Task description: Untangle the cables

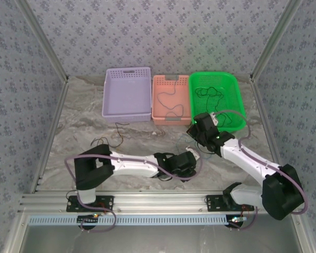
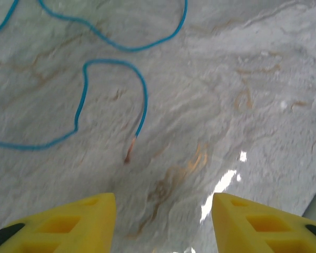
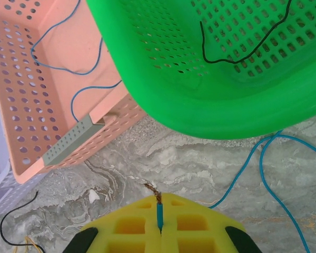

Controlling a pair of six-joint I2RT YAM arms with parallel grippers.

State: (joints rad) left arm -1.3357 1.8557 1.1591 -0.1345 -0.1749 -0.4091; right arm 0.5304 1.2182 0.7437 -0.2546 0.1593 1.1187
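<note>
A thin blue cable [image 2: 84,100] lies in loose curves on the marble table [image 2: 242,105], its bare copper end [image 2: 129,152] pointing toward my left gripper [image 2: 163,224]. That gripper is open, yellow fingers [image 2: 89,221] wide apart with nothing between them. My right gripper [image 3: 159,203] is shut on the end of a blue cable [image 3: 159,215], whose stripped tip sticks out and whose length [image 3: 263,158] trails right over the table. In the top view the right gripper [image 1: 196,132] sits just in front of the baskets and the left gripper [image 1: 189,162] is below it.
Three baskets stand at the back: purple [image 1: 126,95], pink [image 1: 170,100] holding a blue cable [image 3: 68,68], green [image 1: 217,100] holding a black cable [image 3: 242,52]. A black cable [image 1: 113,138] lies on the table to the left. Metal frame posts border both sides.
</note>
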